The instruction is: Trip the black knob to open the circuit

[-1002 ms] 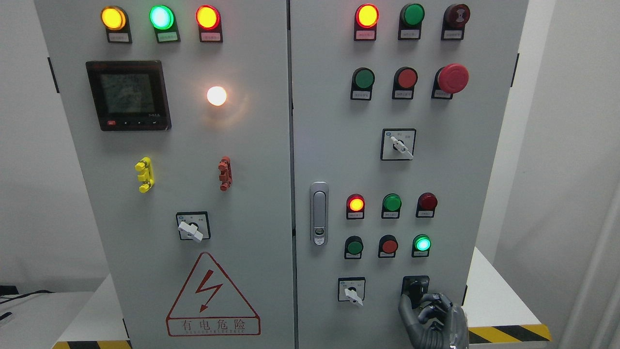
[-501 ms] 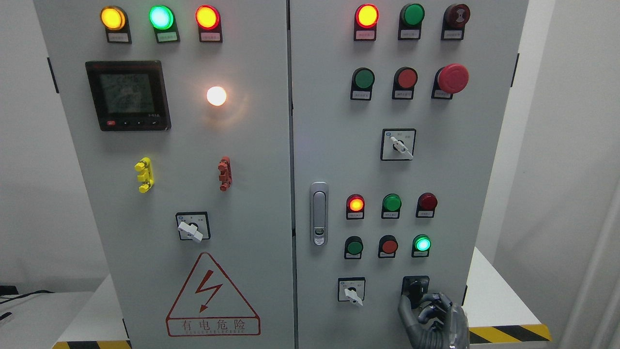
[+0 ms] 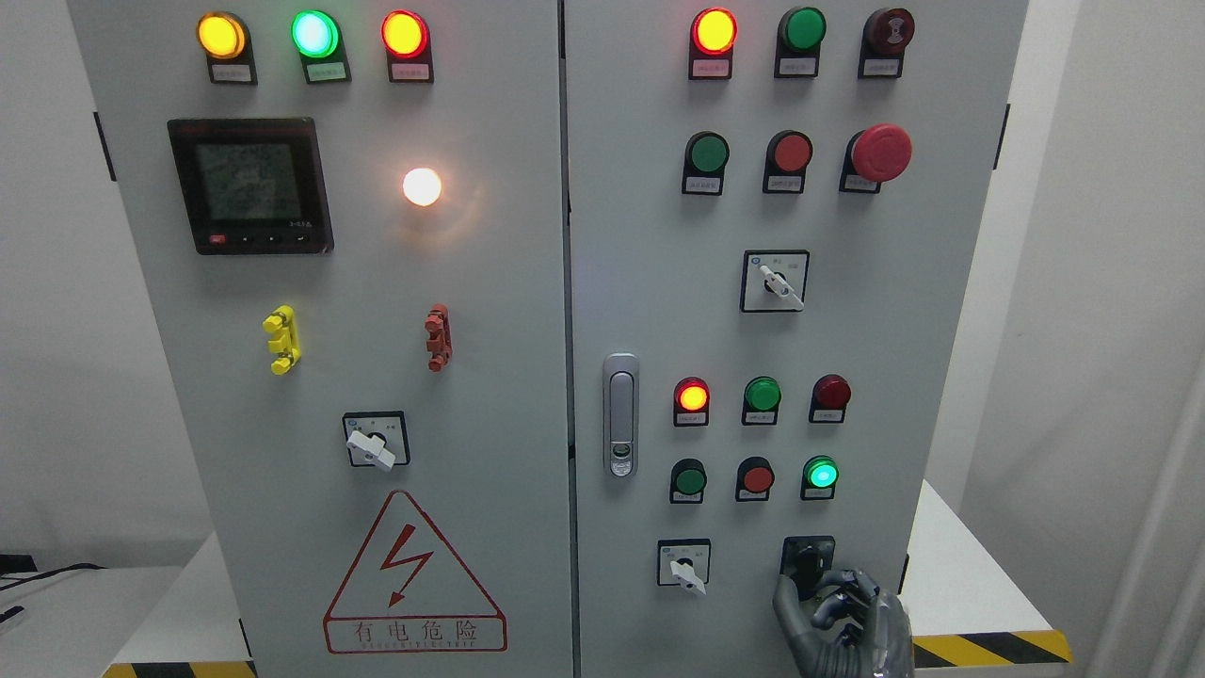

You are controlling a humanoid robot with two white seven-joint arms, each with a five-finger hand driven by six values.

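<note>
Nothing had shifted over the last second: the right hand [image 3: 841, 617] stayed curled around the black knob [image 3: 807, 563] low on the cabinet's right door [image 3: 640, 235], so the trip looked not yet made

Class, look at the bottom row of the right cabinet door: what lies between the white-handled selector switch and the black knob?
In the head view, only bare grey door panel separates the white-handled selector switch from the black knob.

we see a bright, evenly lit, sharp frame. the white lamp [image 3: 421, 186] at ten o'clock throws warm glare onto the cabinet [image 3: 508, 282].
</note>
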